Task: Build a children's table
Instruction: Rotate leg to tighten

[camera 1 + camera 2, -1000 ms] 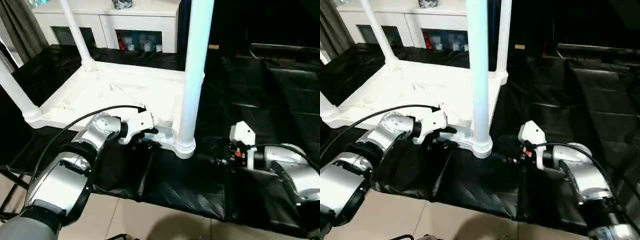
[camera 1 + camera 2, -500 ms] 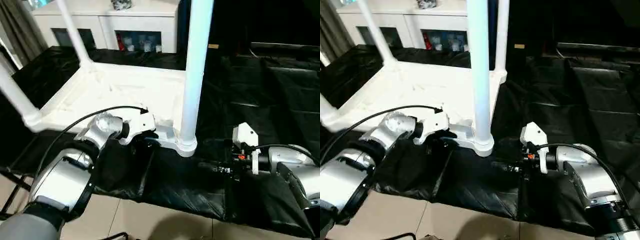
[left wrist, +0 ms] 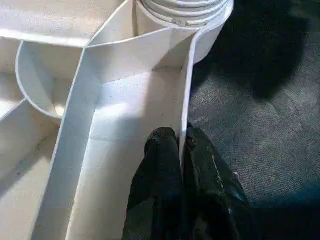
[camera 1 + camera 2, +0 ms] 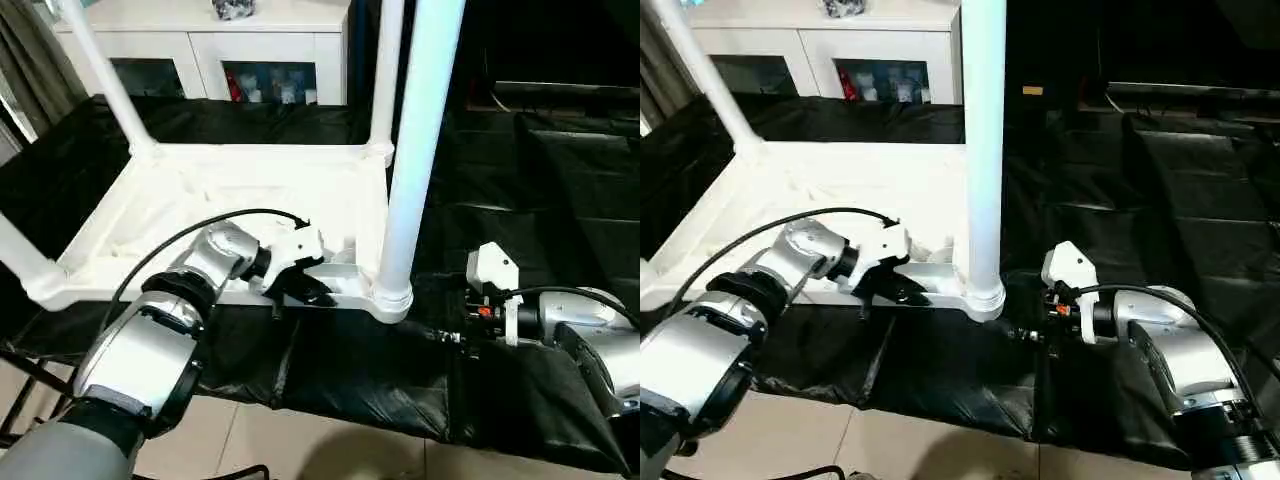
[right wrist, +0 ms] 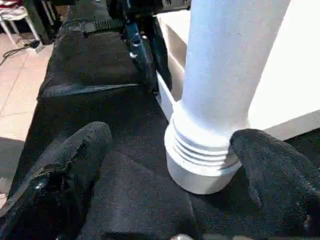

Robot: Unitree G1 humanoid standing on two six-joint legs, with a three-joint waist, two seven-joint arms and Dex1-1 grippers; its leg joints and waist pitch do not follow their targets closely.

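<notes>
The tabletop [image 4: 250, 190] has turned since 1 second ago, its rim pinched by the left gripper [image 3: 182, 150], while the right gripper [image 5: 170, 165] waits wide open, holding nothing.

The left gripper [image 3: 183, 150], two black fingers [image 3: 157, 165] rising from the bottom centre, pinches the thin raised rim of the white plastic tabletop [image 3: 125, 125]. At upper centre sits a ribbed round corner socket [image 3: 185, 10]; dark cloth [image 3: 260, 115] covers the right.
</notes>
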